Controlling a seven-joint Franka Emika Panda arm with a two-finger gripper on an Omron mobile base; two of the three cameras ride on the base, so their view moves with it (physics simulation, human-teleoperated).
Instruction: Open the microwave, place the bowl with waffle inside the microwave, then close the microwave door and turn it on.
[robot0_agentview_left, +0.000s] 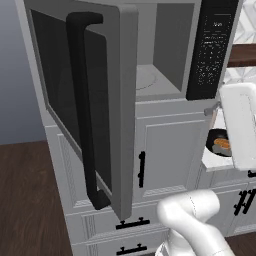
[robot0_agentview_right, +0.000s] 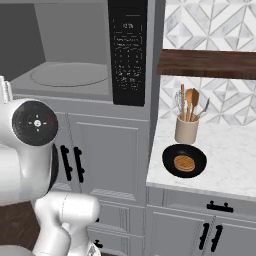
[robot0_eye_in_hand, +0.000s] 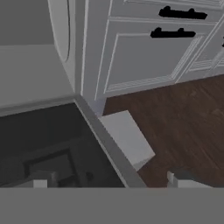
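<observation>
The microwave (robot0_agentview_left: 155, 55) stands with its cavity exposed and the round turntable (robot0_agentview_right: 67, 75) bare. Its door (robot0_agentview_left: 55, 85) is swung wide to the left, with the black bar handle (robot0_agentview_left: 82, 110) facing me. The black control panel (robot0_agentview_right: 129, 50) sits right of the cavity. On the marble counter to the right, the black bowl (robot0_agentview_right: 167, 159) holds the golden waffle (robot0_agentview_right: 184, 163); both also appear as bowl (robot0_agentview_left: 215, 136) and waffle (robot0_agentview_left: 221, 145) behind my arm link. My gripper (robot0_eye_in_hand: 109, 183) is open, fingers wide apart, looking down over the door's dark glass (robot0_eye_in_hand: 43, 140) and grey edge (robot0_eye_in_hand: 105, 140). It holds nothing.
Grey cabinet doors with short black handles (robot0_agentview_left: 142, 169) fill the front below the microwave. A beige utensil crock (robot0_agentview_right: 186, 129) stands just behind the bowl. A dark wooden shelf (robot0_agentview_right: 207, 64) hangs over the counter. Dark wood floor (robot0_eye_in_hand: 183, 122) lies below.
</observation>
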